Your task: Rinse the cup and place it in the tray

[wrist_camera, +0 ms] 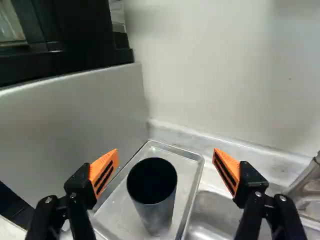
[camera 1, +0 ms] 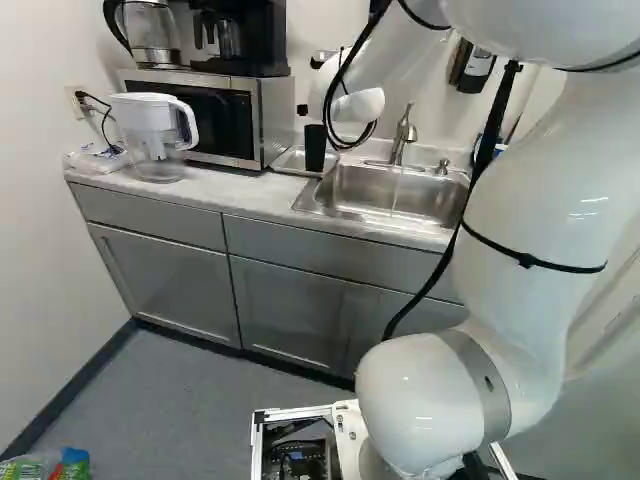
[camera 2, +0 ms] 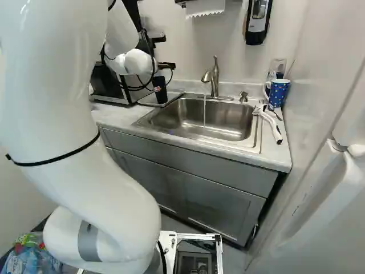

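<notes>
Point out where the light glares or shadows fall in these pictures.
Left base view: small white glints on the arm; right base view: the steel sink gleams in soft patches; wrist view: the cup is almost black inside, the tray's rim catches the light, and a faint shadow dims the wall near the black machine.

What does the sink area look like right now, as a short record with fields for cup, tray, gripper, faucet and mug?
cup: black, upright, mouth up, standing in the tray
tray: metal, between the microwave and the sink
gripper: open, fingers apart, not holding the cup
faucet: running, thin stream into the sink
mug: blue, patterned, on the counter beyond the brush
</notes>
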You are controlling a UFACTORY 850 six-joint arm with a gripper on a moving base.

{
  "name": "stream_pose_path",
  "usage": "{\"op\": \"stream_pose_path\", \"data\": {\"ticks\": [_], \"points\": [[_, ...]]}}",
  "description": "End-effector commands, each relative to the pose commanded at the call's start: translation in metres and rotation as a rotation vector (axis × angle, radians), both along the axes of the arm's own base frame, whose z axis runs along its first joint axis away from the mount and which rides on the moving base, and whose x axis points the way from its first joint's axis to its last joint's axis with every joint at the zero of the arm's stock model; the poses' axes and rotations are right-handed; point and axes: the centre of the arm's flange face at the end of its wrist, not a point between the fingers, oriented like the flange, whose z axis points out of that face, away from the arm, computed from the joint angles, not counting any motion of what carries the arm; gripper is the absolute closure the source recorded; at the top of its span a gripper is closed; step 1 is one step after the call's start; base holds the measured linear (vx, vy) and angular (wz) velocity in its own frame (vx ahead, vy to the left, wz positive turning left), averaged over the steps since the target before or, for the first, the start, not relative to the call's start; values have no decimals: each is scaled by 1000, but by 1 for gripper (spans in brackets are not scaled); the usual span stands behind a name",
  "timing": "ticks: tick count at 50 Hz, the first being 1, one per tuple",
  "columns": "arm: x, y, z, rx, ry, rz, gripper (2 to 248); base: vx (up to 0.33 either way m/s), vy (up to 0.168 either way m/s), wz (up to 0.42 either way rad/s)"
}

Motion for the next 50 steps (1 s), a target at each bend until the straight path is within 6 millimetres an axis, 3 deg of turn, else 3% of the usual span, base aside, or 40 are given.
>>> {"op": "stream_pose_path", "data": {"ticks": [50], "points": [[-22,-70,47,0,-12,-127,3,0,0,0]]}}
